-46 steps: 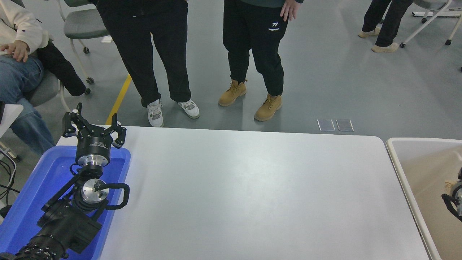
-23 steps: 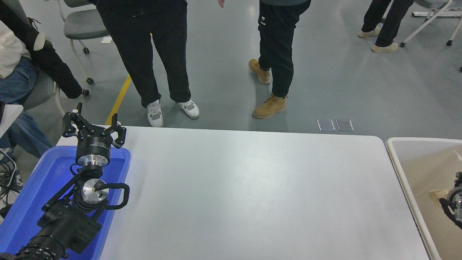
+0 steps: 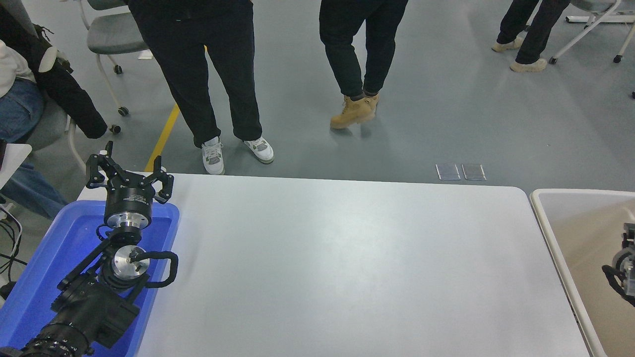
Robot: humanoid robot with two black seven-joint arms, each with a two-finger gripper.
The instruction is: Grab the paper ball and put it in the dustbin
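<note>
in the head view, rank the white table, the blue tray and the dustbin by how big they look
1. White table, clearly the largest.
2. Blue tray.
3. Dustbin.
The tray and dustbin are both cut off by the picture's edges, so their order is unsure.

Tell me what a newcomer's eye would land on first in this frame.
Probably the left arm, parked over the bright blue tray at the lower left, its left gripper open above the tray's far edge. Next, the bare white table filling the middle. At the right edge, part of the right arm hangs over the beige dustbin; its gripper is cut off, and no paper ball shows.
</note>
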